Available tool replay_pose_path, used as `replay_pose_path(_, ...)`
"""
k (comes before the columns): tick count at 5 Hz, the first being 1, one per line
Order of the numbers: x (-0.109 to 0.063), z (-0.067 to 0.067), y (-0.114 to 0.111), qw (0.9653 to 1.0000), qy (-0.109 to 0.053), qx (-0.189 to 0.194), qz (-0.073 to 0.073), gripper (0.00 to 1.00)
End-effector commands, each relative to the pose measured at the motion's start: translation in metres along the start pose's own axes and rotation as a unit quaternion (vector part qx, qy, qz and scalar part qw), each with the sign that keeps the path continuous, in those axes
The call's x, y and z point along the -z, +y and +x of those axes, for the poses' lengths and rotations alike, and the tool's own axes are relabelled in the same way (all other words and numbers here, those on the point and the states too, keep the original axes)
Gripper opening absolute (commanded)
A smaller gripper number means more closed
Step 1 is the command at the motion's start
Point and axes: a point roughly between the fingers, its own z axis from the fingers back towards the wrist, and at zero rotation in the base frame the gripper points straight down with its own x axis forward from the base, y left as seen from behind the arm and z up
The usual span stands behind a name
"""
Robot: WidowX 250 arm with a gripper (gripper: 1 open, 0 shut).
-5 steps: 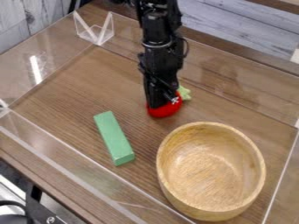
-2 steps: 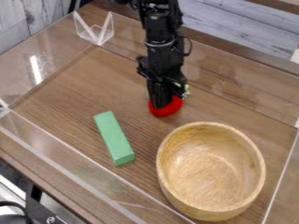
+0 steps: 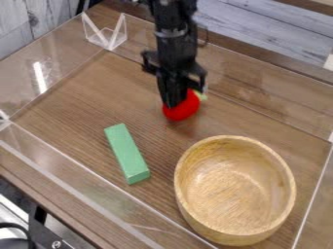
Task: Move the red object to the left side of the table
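The red object (image 3: 184, 107) is a small round red toy with a bit of green at its upper right. It hangs just above the brown wood-grain table (image 3: 78, 97), near the middle. My black gripper (image 3: 177, 98) comes straight down onto it, and its fingers are shut on the toy's top. The fingers cover the upper part of the toy.
A green rectangular block (image 3: 127, 153) lies left of centre toward the front. A round light wooden bowl (image 3: 236, 187) sits at the front right. Clear acrylic walls (image 3: 33, 88) border the table, with a small clear stand (image 3: 104, 32) at the back left.
The gripper has risen with the red object, lifting it off the tabletop, and has rolled about its vertical axis. The block and bowl have not moved.
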Motion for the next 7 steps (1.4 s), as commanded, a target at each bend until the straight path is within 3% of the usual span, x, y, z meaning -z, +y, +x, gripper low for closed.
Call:
replay_pose_path(1, -0.041, 0.001, 0.033, 0.9983, -0.052, -0.023, 0.012, 0.00)
replay_pose_path(2, -0.042, -0.013, 0.078, 0.9979, -0.051, -0.036, 0.015, 0.00)
replay_pose_path(3, -0.036, -0.026, 0.100, 0.9967, -0.049, -0.061, 0.018, 0.00)
replay_pose_path(4, -0.024, -0.029, 0.117, 0.9946, -0.052, -0.087, 0.021, 0.00)
replay_pose_path(5, -0.007, -0.028, 0.123, 0.9934, -0.045, -0.103, 0.023, 0.00)
replay_pose_path(7, 0.007, -0.015, 0.143, 0.9945, -0.032, -0.098, 0.015, 0.00)
